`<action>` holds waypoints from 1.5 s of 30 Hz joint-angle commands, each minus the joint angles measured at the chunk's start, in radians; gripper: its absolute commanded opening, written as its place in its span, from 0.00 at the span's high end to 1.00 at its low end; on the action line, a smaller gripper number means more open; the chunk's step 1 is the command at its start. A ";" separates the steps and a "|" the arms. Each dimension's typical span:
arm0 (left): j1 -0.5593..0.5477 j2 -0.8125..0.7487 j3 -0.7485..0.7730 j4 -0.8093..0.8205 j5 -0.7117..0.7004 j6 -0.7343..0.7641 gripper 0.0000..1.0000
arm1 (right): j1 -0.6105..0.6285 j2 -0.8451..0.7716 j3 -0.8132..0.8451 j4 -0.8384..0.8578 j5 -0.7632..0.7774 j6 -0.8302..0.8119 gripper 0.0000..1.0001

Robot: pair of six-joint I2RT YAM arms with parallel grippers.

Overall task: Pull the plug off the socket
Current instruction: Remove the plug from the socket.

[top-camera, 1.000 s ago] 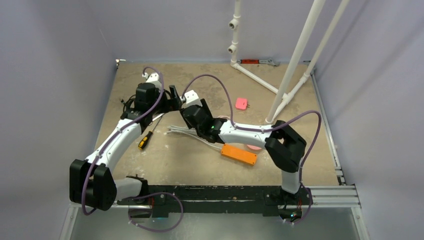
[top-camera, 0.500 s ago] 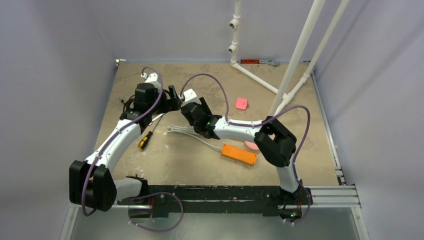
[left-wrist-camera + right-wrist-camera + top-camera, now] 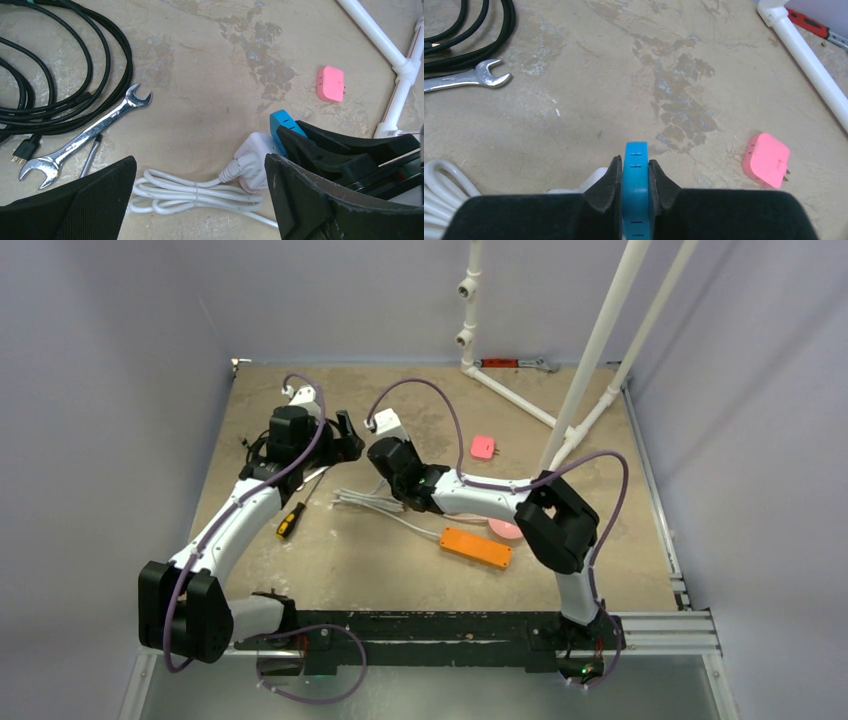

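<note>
**Right tool** (image 3: 636,176): closed on the blue plug (image 3: 636,200), with one finger flat on each broad face. The plug's narrow edge faces the wrist camera, and its far end projects past the fingertips. The plug sits against the white cube adapter (image 3: 256,149), left of the counter's centre and toward the far edge.

**Left tool** (image 3: 199,167): jaws spread wide, gripping nothing. It is held just left of the right tool, above the coiled white cable (image 3: 187,192). The adapter lies between its two fingers, close to the right one.

**Socket** (image 3: 477,548): orange, flat on the counter (image 3: 380,565), right of centre and toward the near edge, with its long axis slanted. It is well apart from both tools. Its white cable runs leftward to the coil.

**Room for movement**
- Beyond the plug, open surface extends toward the far edge.
- Toward the far-right corner this surface is bounded by the pink adapter (image 3: 766,161) and the white pipe frame (image 3: 806,55).
- Toward the far-left corner lie a wrench (image 3: 85,136) and loops of black cable (image 3: 65,65).
- A screwdriver (image 3: 290,521) lies near the left edge.
</note>
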 commanded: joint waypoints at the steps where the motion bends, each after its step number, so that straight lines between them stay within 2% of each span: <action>1: 0.007 -0.016 -0.006 0.035 0.047 0.011 0.01 | -0.002 -0.093 -0.053 0.043 0.044 0.055 0.93; 4: 0.007 -0.002 -0.006 0.042 0.079 0.013 0.01 | -0.008 -0.141 -0.091 0.062 0.064 0.076 1.00; 15: 0.003 0.104 -0.027 0.132 0.335 -0.014 0.04 | -0.053 -0.389 -0.407 0.244 0.006 0.332 1.00; 21: -0.024 0.147 -0.030 0.157 0.397 -0.024 0.04 | -0.064 -0.421 -0.468 0.197 0.014 0.504 1.00; 27: -0.043 0.160 -0.029 0.146 0.392 -0.021 0.05 | -0.070 -0.448 -0.485 0.124 -0.005 0.561 1.00; 30: -0.044 0.154 -0.028 0.134 0.373 -0.023 0.05 | -0.076 -0.471 -0.477 0.056 -0.017 0.567 0.91; 35: -0.044 0.149 -0.031 0.133 0.369 -0.030 0.05 | -0.082 -0.474 -0.388 -0.141 -0.077 0.562 0.56; 38: -0.044 0.142 -0.031 0.134 0.361 -0.033 0.05 | -0.084 -0.478 -0.335 -0.220 -0.103 0.533 0.40; 41: -0.045 0.133 -0.030 0.129 0.355 -0.032 0.05 | -0.097 -0.473 -0.270 -0.285 -0.145 0.483 0.34; 45: -0.044 0.118 -0.032 0.124 0.348 -0.030 0.05 | -0.142 -0.413 -0.167 -0.383 -0.221 0.429 0.34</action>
